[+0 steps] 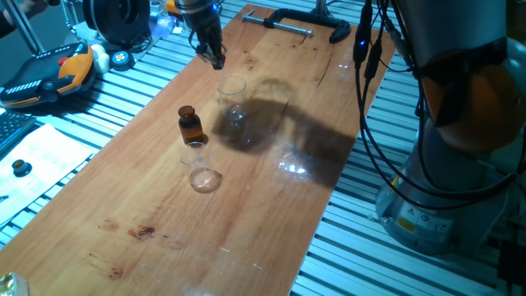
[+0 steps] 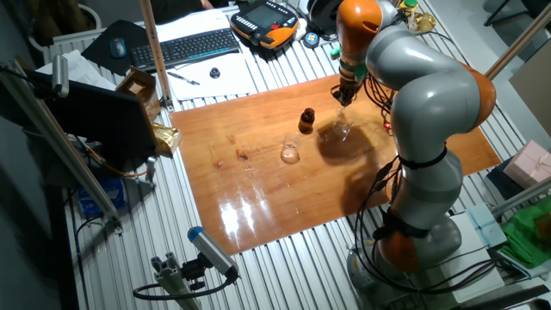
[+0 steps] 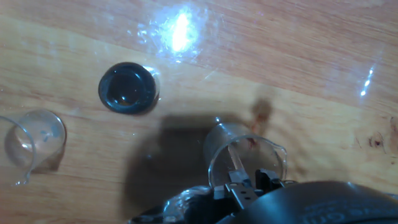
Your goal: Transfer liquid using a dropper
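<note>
1. Board (image 1: 271, 205) of wood seen whole only from the fixed views, under brown bottle (image 1: 191, 125) and two beakers.
2. Gripper (image 1: 215, 57) above larger beaker (image 1: 233, 103); jaws closed on dropper (image 3: 239, 160).
3. Dropper visible only in hand view, pale end down inside that beaker.

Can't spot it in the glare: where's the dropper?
Hand view: the dropper hangs from the claw, tip inside the beaker right of the bottle.
</note>
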Robot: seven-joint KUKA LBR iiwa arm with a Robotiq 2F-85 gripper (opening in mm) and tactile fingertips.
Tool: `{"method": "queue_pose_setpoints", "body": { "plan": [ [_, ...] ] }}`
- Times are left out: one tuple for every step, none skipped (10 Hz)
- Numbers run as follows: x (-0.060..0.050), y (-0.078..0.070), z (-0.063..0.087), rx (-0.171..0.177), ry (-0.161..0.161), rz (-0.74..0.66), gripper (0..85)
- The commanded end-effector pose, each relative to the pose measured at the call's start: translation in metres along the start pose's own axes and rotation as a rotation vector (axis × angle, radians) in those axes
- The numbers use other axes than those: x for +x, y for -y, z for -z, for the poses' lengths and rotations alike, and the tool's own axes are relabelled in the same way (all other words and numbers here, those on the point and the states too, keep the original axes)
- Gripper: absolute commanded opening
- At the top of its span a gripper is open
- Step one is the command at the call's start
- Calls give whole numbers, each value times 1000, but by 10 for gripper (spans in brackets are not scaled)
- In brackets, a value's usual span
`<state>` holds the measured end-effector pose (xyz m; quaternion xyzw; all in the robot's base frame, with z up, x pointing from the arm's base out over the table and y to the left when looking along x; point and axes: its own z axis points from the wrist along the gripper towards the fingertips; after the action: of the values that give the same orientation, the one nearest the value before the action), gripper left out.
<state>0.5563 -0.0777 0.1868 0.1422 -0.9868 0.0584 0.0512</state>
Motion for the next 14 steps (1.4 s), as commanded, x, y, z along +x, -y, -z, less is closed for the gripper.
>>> {"method": "queue_pose_setpoints", "body": {
  "plan": [
    [1, -1, -3, 1, 2, 0, 170],
    [2, -3, -7, -2, 8, -1, 170],
    [2, -5, -10, -4, 12, -2, 173],
    [2, -5, -14, -10, 14, 0, 173],
    [3, -4, -19, -17, 19, 3, 173],
    [3, -4, -23, -23, 24, 7, 173],
    [3, -5, -27, -26, 30, 9, 173],
    [3, -7, -31, -18, 37, 8, 177],
    [3, -7, -34, -19, 39, 8, 177],
    [4, -8, -38, -18, 48, 10, 177],
    [4, -8, -42, -20, 52, 10, 180],
    [5, -9, -44, -18, 56, 10, 180],
    [6, -9, -47, -16, 62, 11, 180],
    [7, -10, -50, -18, 67, 11, 183]
  ]
}}
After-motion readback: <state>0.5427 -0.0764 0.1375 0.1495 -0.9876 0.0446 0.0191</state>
